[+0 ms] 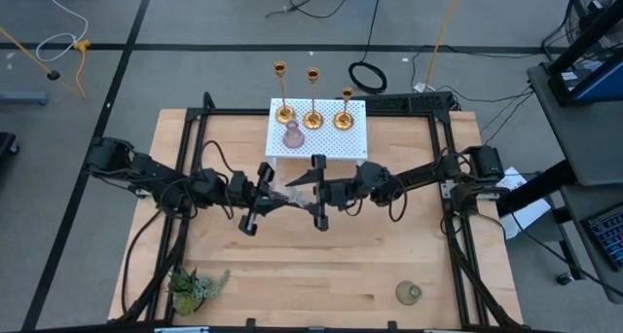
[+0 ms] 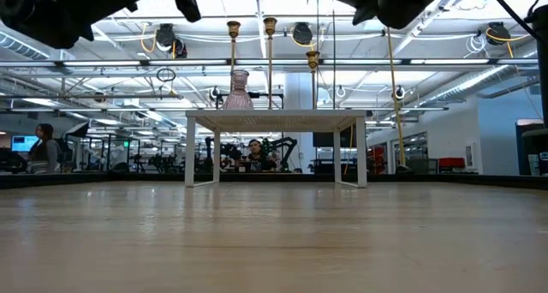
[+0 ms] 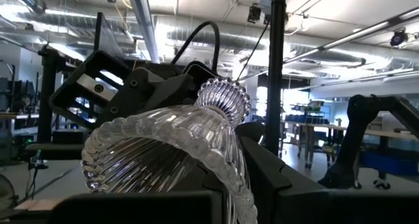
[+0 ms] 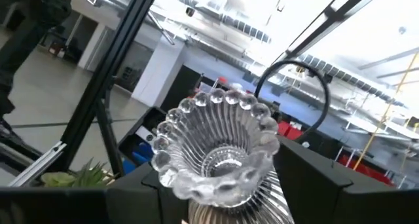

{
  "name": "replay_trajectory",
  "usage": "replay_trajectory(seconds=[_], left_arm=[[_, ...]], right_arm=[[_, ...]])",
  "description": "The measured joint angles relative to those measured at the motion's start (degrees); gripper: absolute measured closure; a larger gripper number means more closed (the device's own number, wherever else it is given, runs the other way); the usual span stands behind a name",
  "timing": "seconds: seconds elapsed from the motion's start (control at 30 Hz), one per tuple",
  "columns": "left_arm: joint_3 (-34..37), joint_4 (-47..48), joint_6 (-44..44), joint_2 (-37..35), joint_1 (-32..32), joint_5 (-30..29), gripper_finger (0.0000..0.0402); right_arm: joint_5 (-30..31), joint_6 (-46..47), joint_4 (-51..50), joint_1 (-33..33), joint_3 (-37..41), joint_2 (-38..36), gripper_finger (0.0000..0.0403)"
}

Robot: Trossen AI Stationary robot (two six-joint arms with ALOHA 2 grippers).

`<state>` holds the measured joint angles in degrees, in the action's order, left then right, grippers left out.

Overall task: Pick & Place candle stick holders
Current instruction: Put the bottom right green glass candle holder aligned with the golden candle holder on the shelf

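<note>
A clear ribbed glass holder (image 1: 298, 191) hangs in the air over the table's middle, between my two grippers. My left gripper (image 1: 282, 196) reaches it from the table's left and my right gripper (image 1: 311, 191) from the right; the left is shut on it, the right still closing. Three gold candlesticks (image 1: 312, 107) stand by their round bases on the white perforated rack (image 1: 341, 143) at the far side. The pink glass holder (image 1: 293, 135) stands on the rack in front of them. The green glass holder (image 1: 409, 293) stands on the table near the front right. My left gripper holds the clear holder at its wide flared end (image 3: 230, 185), which runs down between the two fingers. The fingers come level from the table's left. The holder lies tilted, its narrow neck (image 3: 222, 103) pointing toward the other gripper, clear of the table. My right gripper is closing on the clear holder by its ribbed body (image 4: 258, 207), between its two fingers below the beaded cup (image 4: 219, 145). The fingers come level from the table's right. The cup's open mouth faces this wrist, and the holder is clear of the table.
A green plant sprig (image 1: 195, 286) lies near the front left corner. The rack shows in the low view (image 2: 274, 117) as a low white stand at the far side. Bare wood lies along the table's near half. Black frame rails (image 1: 443, 167) run along the table's sides.
</note>
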<state>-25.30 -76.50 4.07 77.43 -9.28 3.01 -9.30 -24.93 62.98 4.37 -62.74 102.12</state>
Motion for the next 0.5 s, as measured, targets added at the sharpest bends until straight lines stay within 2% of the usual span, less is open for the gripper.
replay_trajectory(seconds=[0.27,0.5], left_arm=[[0.28,-3.75,-0.60,1.83,0.02,-0.19,0.0375],[0.28,-3.67,-0.47,2.25,-0.02,-1.01,0.0355]], right_arm=[[0.50,-2.86,1.79,0.93,0.04,0.02,0.0249],[0.37,-2.01,1.48,0.93,0.11,0.02,0.0270]])
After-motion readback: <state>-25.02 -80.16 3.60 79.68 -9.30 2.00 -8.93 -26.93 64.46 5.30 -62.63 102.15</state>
